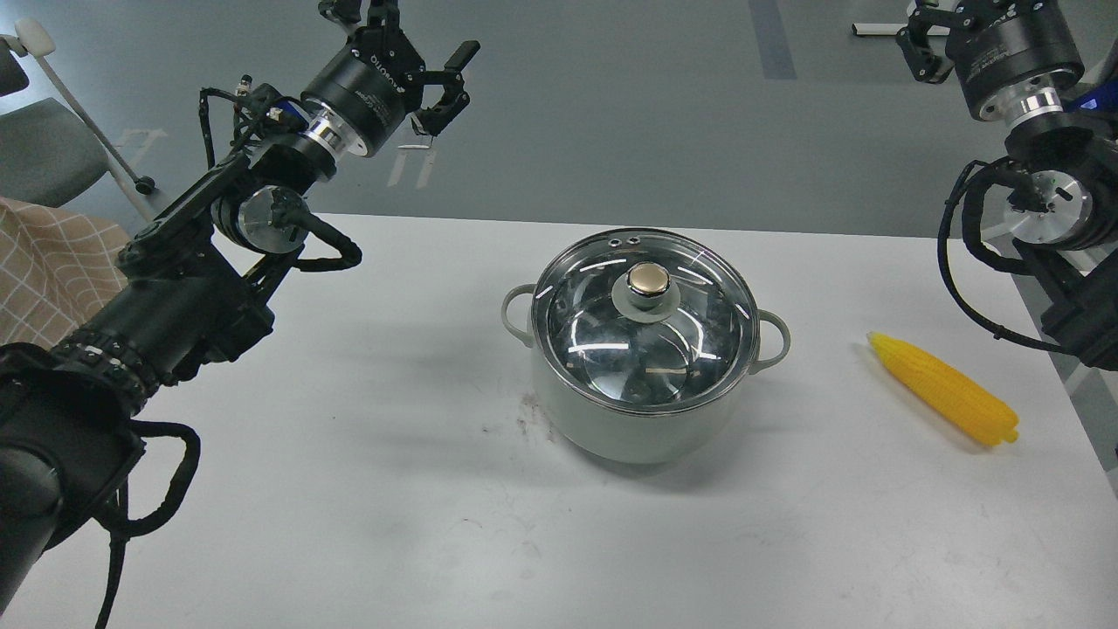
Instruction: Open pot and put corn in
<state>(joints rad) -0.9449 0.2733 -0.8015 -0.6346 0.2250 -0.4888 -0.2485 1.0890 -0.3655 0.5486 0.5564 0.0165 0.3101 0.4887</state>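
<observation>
On our white worktop (349, 524) the round pale grey-green pot (642, 424) sits at the centre, its round glass lid (603, 341) with the brass-coloured knob (648, 279) not yet lifted off. The bright yellow toy corn cob (943, 388) lies well to the right of it, pointed end away from us. We judge the lid must come off first: come straight down on the knob, grip it squarely, lift level, and set it clear of the corn. Farther off, our left tool (441, 83) hangs beyond the far edge with fingers apart, holding nothing. Our right tool (928, 39) is cut by the top edge; it is empty, but we cannot tell whether it is open.
</observation>
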